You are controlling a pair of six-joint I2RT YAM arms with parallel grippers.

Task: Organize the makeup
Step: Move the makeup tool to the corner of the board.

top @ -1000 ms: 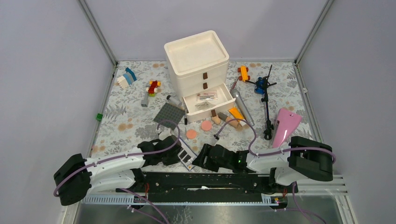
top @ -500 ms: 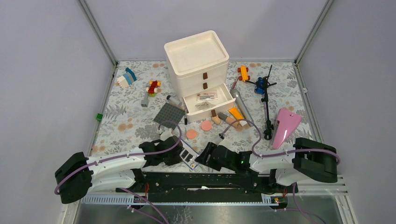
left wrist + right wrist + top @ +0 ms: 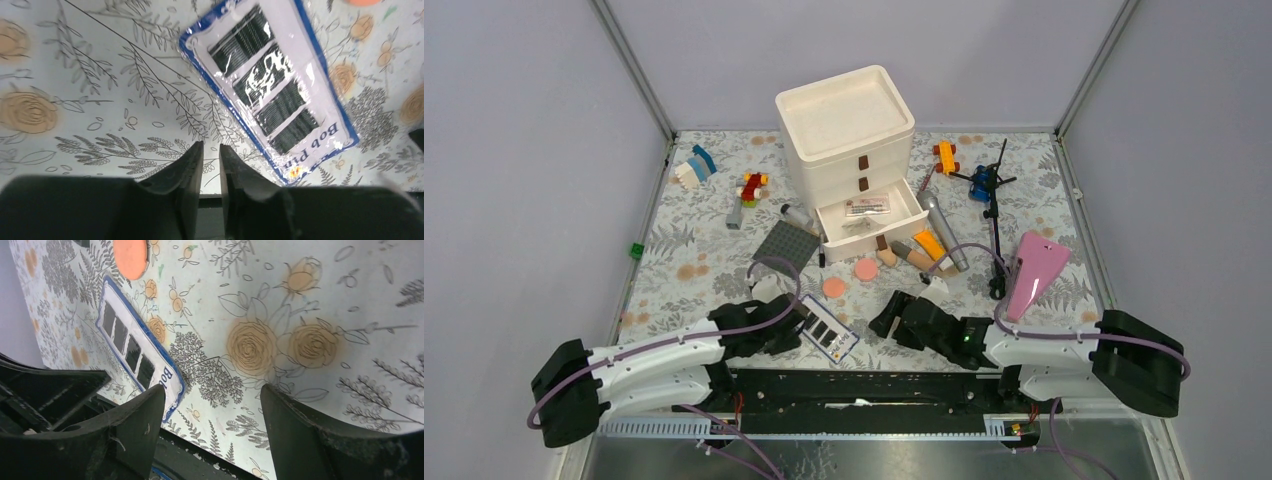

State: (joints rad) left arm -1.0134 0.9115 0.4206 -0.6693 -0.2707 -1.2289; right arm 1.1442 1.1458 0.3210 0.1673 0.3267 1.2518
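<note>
- The step in hand looks like the handling of the flat, blue-edged, plastic-wrapped card of black bob pins [image 3: 270,85], which lies flat on the floral cloth [image 3: 694,250] near the front edge, between the two arms.
- The left gripper [image 3: 211,145] hovers low just beside the card's long edge. Its jaws are only narrowly parted, nothing sits between them, and they touch nothing.
- The right gripper [image 3: 212,390] stands wide and empty over bare cloth, near the card's lettered end but not touching it.
- The rest of the makeup is loose on the cloth in front of the white plastic three-drawer unit [image 3: 844,130]. Two salmon-pink round discs [image 3: 834,288] lie nearest the arms. A short orange tube [image 3: 931,243] and a long silver-grey tube [image 3: 944,230] lie just to the right of the open bottom drawer [image 3: 869,222].
- By this reading nothing is held, and most of the sorting is yet to be done.
- The next move probably calls for one gripper to get a finger under the thin card's edge, since it lies flat and its wrap looks slippery. The card would then be carried to the open drawer.
</note>
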